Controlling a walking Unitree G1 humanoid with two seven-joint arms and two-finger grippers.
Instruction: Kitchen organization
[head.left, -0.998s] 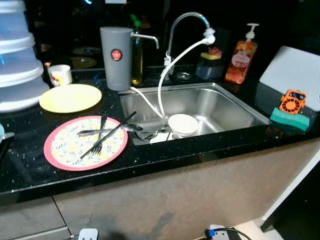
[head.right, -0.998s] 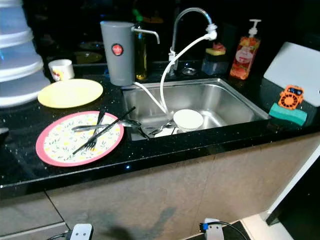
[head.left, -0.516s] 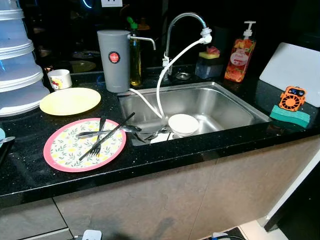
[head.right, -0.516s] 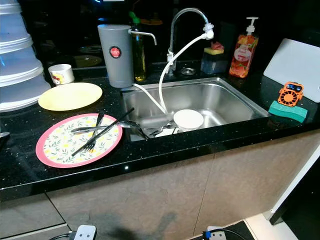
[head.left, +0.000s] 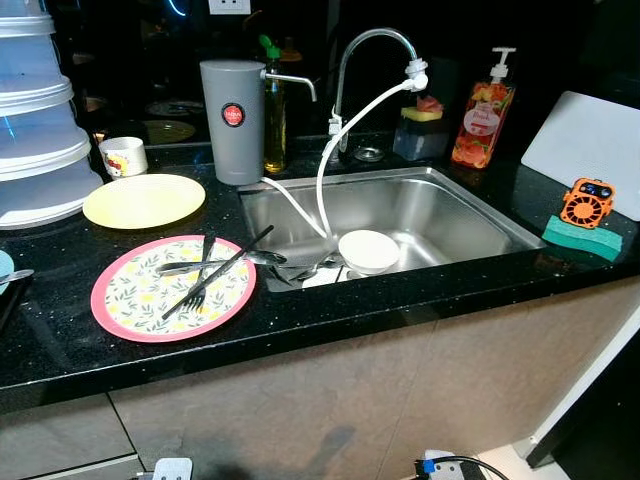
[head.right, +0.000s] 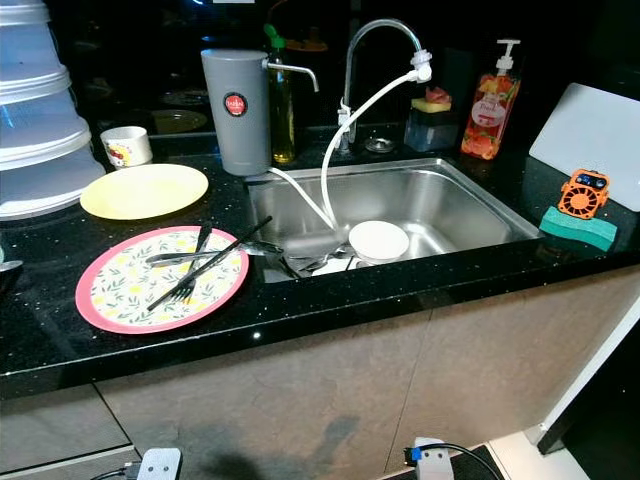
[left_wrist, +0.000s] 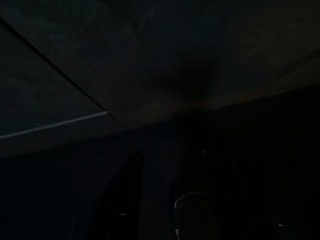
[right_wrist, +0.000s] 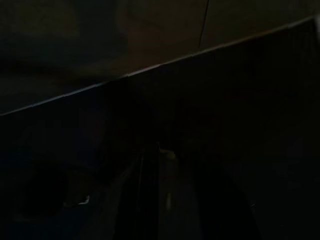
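A pink floral plate lies on the black counter left of the sink. On it rest a dark fork, a spoon and a long black utensil that reaches toward the sink. Behind it lies a yellow plate. The steel sink holds a white bowl and some cutlery at its front left. Both arms hang idle; in the very dark wrist views my left gripper and right gripper are dim shapes.
A faucet with a white hose stands behind the sink, beside a grey canister and an oil bottle. At right are a soap bottle, a white board, an orange fan on a green sponge. Stacked containers and a mug stand left.
The whole picture has shifted slightly, so the camera moved. Nothing on the counter or in the sink has changed place.
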